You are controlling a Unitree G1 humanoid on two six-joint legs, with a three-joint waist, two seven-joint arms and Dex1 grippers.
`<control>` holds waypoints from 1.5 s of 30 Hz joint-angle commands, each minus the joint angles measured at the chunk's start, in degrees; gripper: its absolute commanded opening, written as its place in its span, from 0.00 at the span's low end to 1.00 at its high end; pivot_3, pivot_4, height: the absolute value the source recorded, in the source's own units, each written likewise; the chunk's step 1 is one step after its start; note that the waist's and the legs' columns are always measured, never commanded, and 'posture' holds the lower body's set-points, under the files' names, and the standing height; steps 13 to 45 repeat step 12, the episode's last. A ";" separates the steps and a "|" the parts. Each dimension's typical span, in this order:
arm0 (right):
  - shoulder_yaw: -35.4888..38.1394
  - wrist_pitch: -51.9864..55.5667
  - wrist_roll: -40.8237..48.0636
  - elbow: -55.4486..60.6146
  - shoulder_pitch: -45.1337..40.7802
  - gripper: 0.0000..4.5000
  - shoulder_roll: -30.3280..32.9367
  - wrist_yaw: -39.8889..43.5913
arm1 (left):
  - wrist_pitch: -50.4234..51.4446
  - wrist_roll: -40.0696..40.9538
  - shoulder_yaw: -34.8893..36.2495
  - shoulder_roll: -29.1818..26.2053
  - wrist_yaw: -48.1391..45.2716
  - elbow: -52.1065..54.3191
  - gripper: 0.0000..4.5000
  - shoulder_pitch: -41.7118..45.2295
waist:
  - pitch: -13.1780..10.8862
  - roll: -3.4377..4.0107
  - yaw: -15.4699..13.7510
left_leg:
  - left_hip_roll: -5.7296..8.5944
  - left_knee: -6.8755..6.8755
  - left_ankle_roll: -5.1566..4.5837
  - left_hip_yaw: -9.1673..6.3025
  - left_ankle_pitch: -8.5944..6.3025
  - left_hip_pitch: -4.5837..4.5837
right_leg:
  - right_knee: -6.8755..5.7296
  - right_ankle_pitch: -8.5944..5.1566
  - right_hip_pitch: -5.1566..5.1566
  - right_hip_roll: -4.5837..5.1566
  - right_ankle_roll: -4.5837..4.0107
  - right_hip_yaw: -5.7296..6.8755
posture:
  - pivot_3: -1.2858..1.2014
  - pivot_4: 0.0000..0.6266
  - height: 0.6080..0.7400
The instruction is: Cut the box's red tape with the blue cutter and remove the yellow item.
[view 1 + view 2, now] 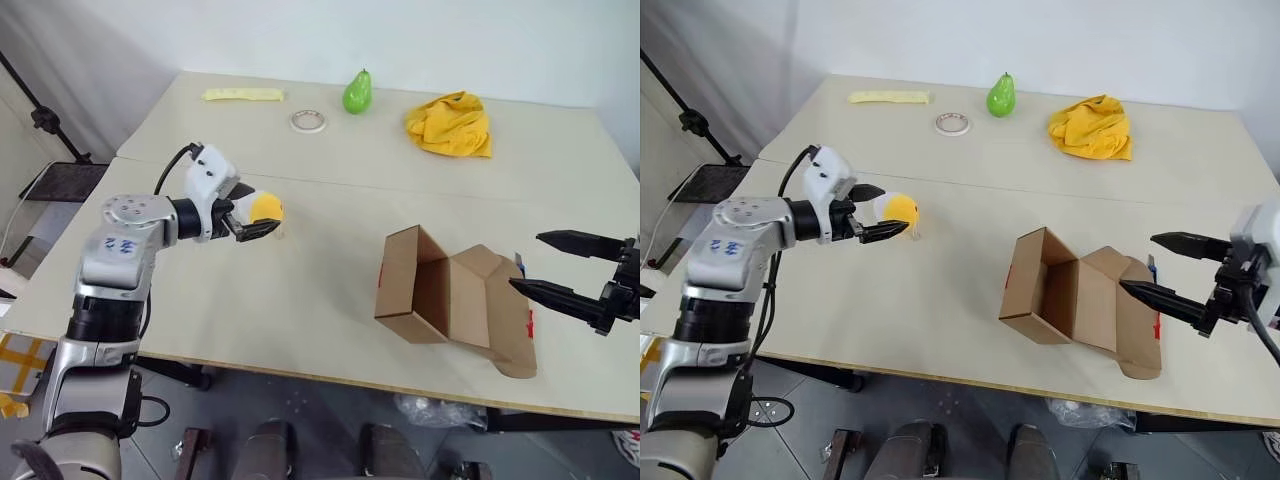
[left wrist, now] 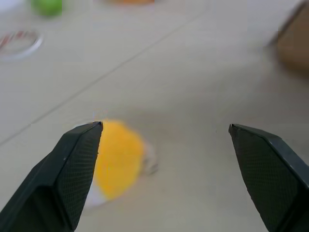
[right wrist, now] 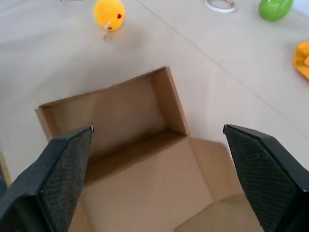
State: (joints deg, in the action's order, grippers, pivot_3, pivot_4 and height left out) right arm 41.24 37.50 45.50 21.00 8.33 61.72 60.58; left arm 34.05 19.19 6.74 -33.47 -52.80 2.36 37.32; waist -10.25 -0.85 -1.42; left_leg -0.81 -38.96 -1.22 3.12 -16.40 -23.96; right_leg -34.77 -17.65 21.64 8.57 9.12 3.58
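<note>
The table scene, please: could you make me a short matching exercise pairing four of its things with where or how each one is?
Things:
1. yellow item
2. box
3. green pear
4. right hand

States:
A. open flaps, empty inside
B. far side of the table, between the white tape roll and the yellow cloth
C. open, beside the box
D. on the table by the open left hand

Pairs: 1-D, 2-A, 3-B, 4-C

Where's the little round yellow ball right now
In the head views the small round yellow ball lies on the table's left half, at the tips of the open left pincer, well left of the opened brown cardboard box.
</note>
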 commanded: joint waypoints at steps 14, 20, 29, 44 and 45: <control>2.72 -26.34 -16.67 -24.10 11.12 1.00 -5.40 15.27 | -19.01 6.73 3.57 -4.84 -17.42 -4.52 0.99 -22.71 | -0.01 0.09 0.14 | -0.11 0.41 -0.19 0.62 -0.34 0.78 | 0.21 -0.08 -0.18 0.09 -0.30 -0.29 | 0.52 0.24 1.00; 2.72 -26.34 -16.67 -24.10 11.12 1.00 -5.40 15.27 | -19.01 6.73 3.57 -4.84 -17.42 -4.52 0.99 -22.71 | -0.01 0.09 0.14 | -0.11 0.41 -0.19 0.62 -0.34 0.78 | 0.21 -0.08 -0.18 0.09 -0.30 -0.29 | 0.52 0.24 1.00; 2.72 -26.34 -16.67 -24.10 11.12 1.00 -5.40 15.27 | -19.01 6.73 3.57 -4.84 -17.42 -4.52 0.99 -22.71 | -0.01 0.09 0.14 | -0.11 0.41 -0.19 0.62 -0.34 0.78 | 0.21 -0.08 -0.18 0.09 -0.30 -0.29 | 0.52 0.24 1.00; 2.72 -26.34 -16.67 -24.10 11.12 1.00 -5.40 15.27 | -19.01 6.73 3.57 -4.84 -17.42 -4.52 0.99 -22.71 | -0.01 0.09 0.14 | -0.11 0.41 -0.19 0.62 -0.34 0.78 | 0.21 -0.08 -0.18 0.09 -0.30 -0.29 | 0.52 0.24 1.00; 2.72 -26.34 -16.67 -24.10 11.12 1.00 -5.40 15.27 | -19.01 6.73 3.57 -4.84 -17.42 -4.52 0.99 -22.71 | -0.01 0.09 0.14 | -0.11 0.41 -0.19 0.62 -0.34 0.78 | 0.21 -0.08 -0.18 0.09 -0.30 -0.29 | 0.52 0.24 1.00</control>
